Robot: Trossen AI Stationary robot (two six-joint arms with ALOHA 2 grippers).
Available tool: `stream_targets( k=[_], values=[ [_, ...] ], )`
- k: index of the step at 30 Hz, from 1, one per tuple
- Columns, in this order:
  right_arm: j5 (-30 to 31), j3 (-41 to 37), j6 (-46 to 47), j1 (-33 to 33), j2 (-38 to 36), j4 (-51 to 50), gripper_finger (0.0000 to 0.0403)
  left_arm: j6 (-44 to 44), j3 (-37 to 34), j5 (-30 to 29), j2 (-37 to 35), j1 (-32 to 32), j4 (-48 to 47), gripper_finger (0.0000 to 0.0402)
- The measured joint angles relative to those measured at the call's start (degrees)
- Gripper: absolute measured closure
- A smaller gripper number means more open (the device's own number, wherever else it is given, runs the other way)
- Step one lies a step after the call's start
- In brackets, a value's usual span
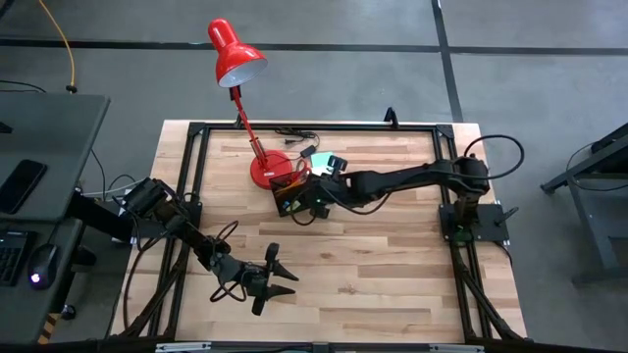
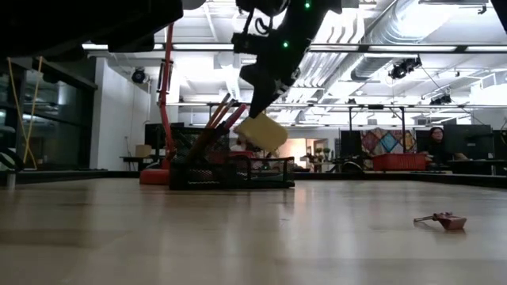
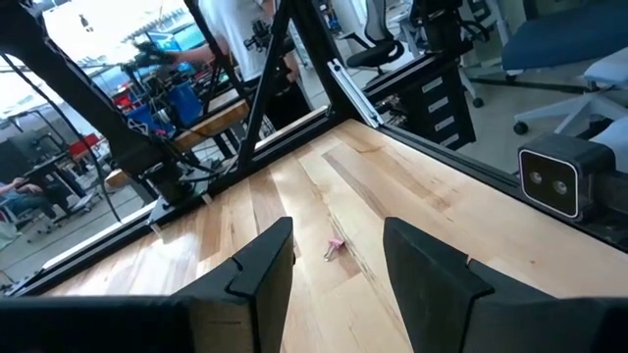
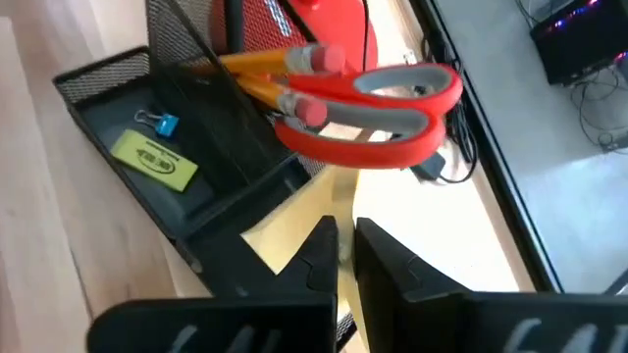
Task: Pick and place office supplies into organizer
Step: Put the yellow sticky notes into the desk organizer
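My right gripper (image 4: 339,257) is shut on a yellow sticky-note pad (image 2: 261,131), held just above the black mesh organizer (image 1: 291,194). Standing in the organizer are red-handled scissors (image 4: 392,108) and orange pencils (image 4: 285,64). In its low tray lie a yellow-green piece (image 4: 155,160) and a blue clip (image 4: 162,123). A teal pad (image 1: 337,162) lies on the table beside the organizer. My left gripper (image 1: 270,279) waits open near the table's front left, level above the wood. A small pink clip (image 3: 335,248) lies on the table ahead of it. My right gripper pinches the yellow pad by one edge (image 4: 316,235) between its two fingers. The fingers slant down from the table's right side. The pad hangs tilted below the fingertips (image 2: 268,101), clear of the table and just above the organizer's wall (image 2: 261,162).
The red desk lamp (image 1: 237,54) stands with its round base (image 1: 267,172) right behind the organizer, and a black cable (image 1: 299,134) runs along the far edge. A black frame (image 1: 196,129) rims the table. Bare wood spreads across the middle and the right front.
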Motion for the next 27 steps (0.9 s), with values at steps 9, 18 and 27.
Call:
stream_targets(
  k=[9, 18, 27],
  values=[
    [0.9, -0.1, 2.3, -0.4, 1.8, -1.9, 0.0403, 0.0, 0.0, 0.2, 0.0, 0.0, -0.3, 0.025],
    [-3.7, -0.1, 3.3, -1.5, 4.4, 0.3, 0.0403, -0.2, 0.0, 0.2, 0.0, 0.0, 0.1, 0.025],
    [-4.0, -0.1, 2.3, -2.4, 8.9, -0.2, 0.0402, -0.2, 0.0, 0.2, 0.0, 0.0, 0.0, 0.025]
  ],
)
